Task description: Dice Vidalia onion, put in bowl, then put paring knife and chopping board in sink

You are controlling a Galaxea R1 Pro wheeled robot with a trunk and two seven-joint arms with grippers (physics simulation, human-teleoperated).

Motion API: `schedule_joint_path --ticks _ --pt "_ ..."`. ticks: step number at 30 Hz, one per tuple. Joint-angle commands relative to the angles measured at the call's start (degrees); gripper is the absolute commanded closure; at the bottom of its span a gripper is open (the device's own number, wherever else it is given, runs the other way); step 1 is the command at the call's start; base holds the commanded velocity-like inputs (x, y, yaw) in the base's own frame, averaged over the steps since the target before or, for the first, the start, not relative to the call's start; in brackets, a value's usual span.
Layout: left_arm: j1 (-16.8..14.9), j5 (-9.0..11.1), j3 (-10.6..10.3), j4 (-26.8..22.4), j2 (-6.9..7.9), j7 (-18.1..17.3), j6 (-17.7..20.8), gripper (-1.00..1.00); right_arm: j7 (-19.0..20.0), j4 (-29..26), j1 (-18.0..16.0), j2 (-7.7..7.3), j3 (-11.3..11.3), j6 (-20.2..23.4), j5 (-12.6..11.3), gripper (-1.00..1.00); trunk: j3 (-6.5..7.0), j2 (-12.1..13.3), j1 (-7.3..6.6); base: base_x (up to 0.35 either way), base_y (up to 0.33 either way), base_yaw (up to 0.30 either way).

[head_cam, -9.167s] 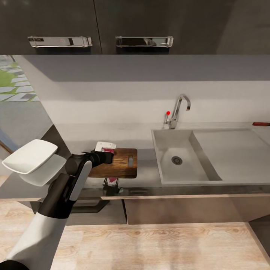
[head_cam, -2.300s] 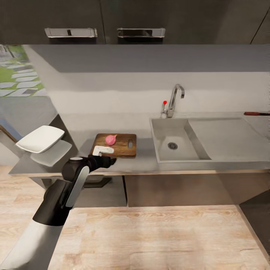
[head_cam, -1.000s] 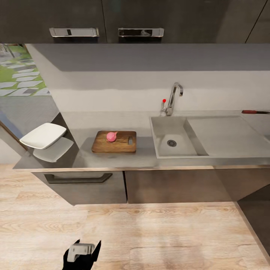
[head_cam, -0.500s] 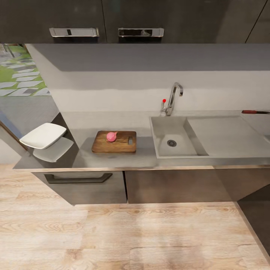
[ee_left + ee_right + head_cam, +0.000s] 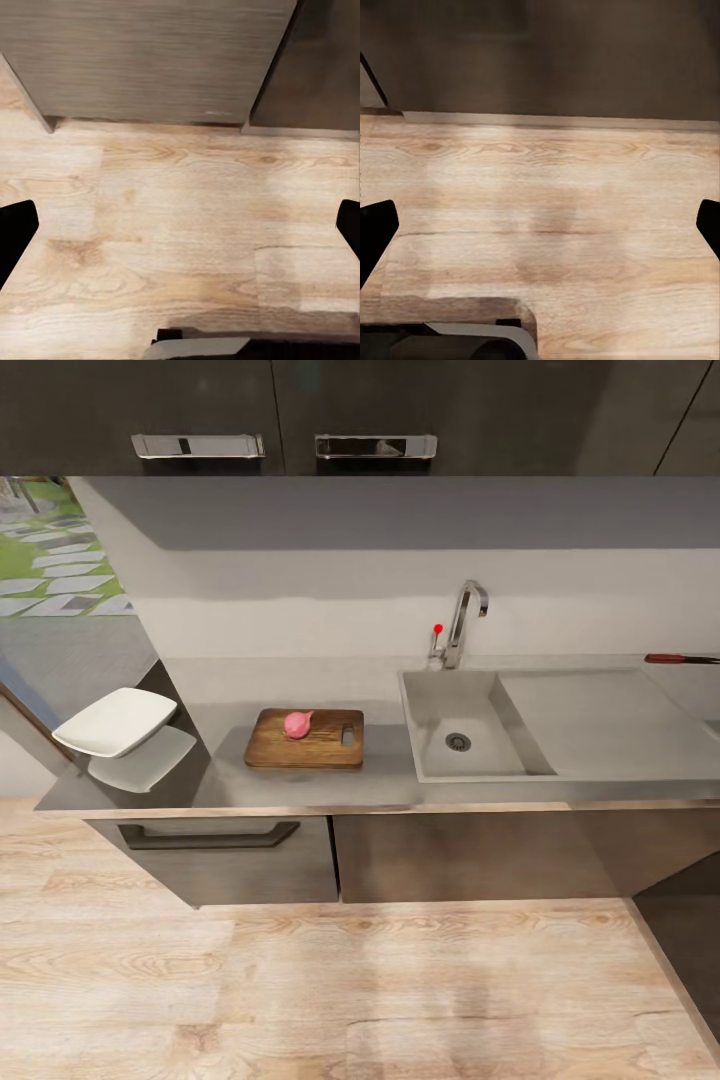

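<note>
The pinkish Vidalia onion (image 5: 296,724) rests whole on the brown chopping board (image 5: 325,748), which lies on the grey countertop (image 5: 300,785) left of the sink (image 5: 440,705). A white bowl (image 5: 115,721) sits at the countertop's left end. The reddish-handled paring knife (image 5: 680,658) lies at the far right, behind the drainboard. In the left wrist view my left gripper (image 5: 180,229) is open, its dark fingertips (image 5: 15,229) wide apart over wooden floor. In the right wrist view my right gripper (image 5: 540,229) is likewise open over the floor.
Dark upper cabinets (image 5: 290,420) with chrome handles hang above the worktop. Lower cabinet fronts (image 5: 450,855) stand below it. An angular chrome tap (image 5: 462,622) with a red knob rises behind the basin. Light wooden floor (image 5: 350,990) spreads in front.
My left arm let go of the onion on the board, drew back and dropped out of the head view. The camera pulled back earlier; over the last half second nothing has shifted.
</note>
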Motion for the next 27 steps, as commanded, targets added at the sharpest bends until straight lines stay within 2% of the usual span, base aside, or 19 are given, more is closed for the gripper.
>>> schedule_joint_path --ticks 1,9,15,19,23,27 --pt "-0.01 0.02 -0.28 0.39 0.09 0.56 -0.2 -1.0 0.48 0.21 0.0 0.11 -0.37 -0.07 0.23 -1.0 -0.07 -0.1 0.04 0.0 0.0 0.0" --pt "-0.01 0.03 -0.35 1.66 0.09 0.52 -0.29 -1.0 0.21 1.77 0.0 0.1 -0.42 -0.01 0.23 -1.0 -0.07 -0.1 0.04 0.0 0.0 0.0" --pt "-0.01 -0.01 -0.82 2.31 0.01 0.47 -0.24 -1.0 -4.61 1.99 0.0 0.12 -0.37 0.01 0.18 -1.0 -0.07 -0.1 0.04 0.0 0.0 0.0" --pt "-0.01 -0.02 -2.71 2.79 0.0 0.46 -0.23 -1.0 -7.11 2.41 0.0 0.12 -0.34 0.0 0.18 -1.0 -0.07 -0.1 0.04 0.0 0.0 0.0" --pt "-0.01 -0.02 -4.51 4.6 -0.01 0.46 -0.23 -1.0 -7.63 2.51 0.0 0.12 -0.33 -0.04 0.18 -1.0 -0.07 -0.1 0.04 0.0 0.0 0.0" --pt "-0.02 -0.02 -5.36 5.88 -0.02 0.49 -0.23 -1.0 -7.76 2.54 0.0 0.12 -0.33 -0.1 0.18 -1.0 -0.07 -0.1 0.04 0.0 0.0 0.0"
